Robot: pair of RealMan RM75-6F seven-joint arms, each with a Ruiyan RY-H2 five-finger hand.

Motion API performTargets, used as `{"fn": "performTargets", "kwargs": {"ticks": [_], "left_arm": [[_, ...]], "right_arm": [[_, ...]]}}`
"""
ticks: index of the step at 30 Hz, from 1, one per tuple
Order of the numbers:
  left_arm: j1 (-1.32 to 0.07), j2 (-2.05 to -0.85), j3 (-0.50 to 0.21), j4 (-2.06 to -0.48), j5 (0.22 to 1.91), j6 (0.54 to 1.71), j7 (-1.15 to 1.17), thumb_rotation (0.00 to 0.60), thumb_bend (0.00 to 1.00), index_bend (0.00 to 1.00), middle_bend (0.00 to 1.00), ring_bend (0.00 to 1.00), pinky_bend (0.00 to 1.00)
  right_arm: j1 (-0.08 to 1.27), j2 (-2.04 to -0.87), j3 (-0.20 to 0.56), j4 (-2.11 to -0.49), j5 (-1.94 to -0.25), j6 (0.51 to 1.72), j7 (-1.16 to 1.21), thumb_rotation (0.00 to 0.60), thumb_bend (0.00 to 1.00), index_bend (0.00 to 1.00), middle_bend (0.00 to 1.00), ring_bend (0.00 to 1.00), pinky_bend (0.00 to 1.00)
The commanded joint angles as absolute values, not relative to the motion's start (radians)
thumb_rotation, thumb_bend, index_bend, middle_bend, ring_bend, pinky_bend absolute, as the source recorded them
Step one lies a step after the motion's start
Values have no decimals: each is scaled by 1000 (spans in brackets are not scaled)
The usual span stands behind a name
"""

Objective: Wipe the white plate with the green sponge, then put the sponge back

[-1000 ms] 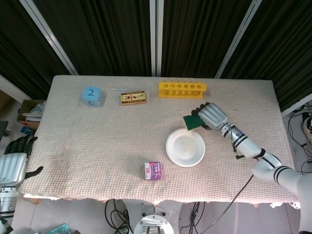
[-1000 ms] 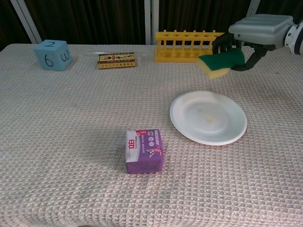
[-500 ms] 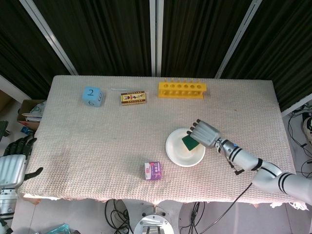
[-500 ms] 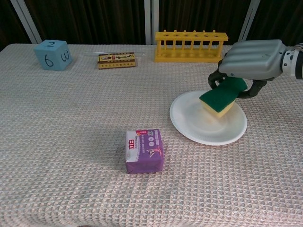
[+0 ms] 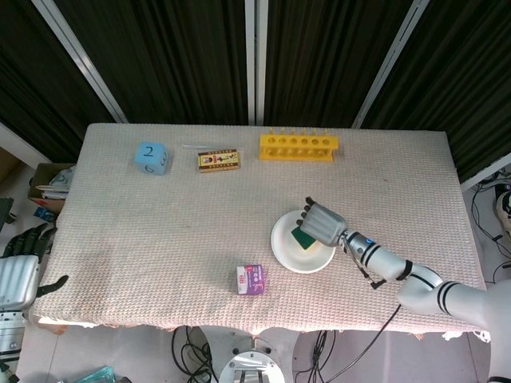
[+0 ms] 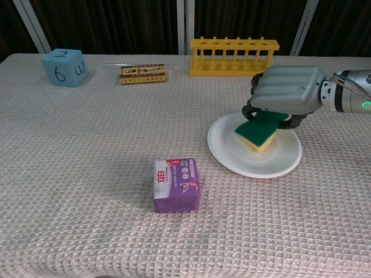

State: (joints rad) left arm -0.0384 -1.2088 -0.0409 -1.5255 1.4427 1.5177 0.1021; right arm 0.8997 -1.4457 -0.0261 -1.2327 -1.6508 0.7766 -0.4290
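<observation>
Sponge in play: the right hand has its fingers curled down around the green sponge with the yellow underside, which hangs directly beneath the palm, tilted, its low corner on or just above the round white plate. From the chest view I can't tell whether it touches. Its long axis runs from under the fingers out toward the plate's middle, so the wipe looks like a sweep straight below the hand. Far off on the other side, the left hand waits at the table edge, fingers open and extended, holding nothing.
</observation>
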Motion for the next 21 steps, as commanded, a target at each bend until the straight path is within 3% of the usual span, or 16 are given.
{"fn": "performTargets", "kwargs": {"ticks": [1,10,21], "left_arm": [[-38,-1211,-42,-1523,1442,1517,97,600,87,148,91,101,151],[-39,-1216,-42,-1509,1450,1517,86,600,87,148,91,101,152],[-40,-1220,-44,-1510,1455,1519,91,600,87,148,91,101,151]], "right_arm": [[900,-1456,-27,-1236,-1668,797,-455,600,438,551,473,378,198],[888,-1467,-49,-1256,-1714,844,-507,600,437,568,478,380,188],[860,-1485,-30,-1158,-1662,843,-567,600,437,586,477,389,190]]}}
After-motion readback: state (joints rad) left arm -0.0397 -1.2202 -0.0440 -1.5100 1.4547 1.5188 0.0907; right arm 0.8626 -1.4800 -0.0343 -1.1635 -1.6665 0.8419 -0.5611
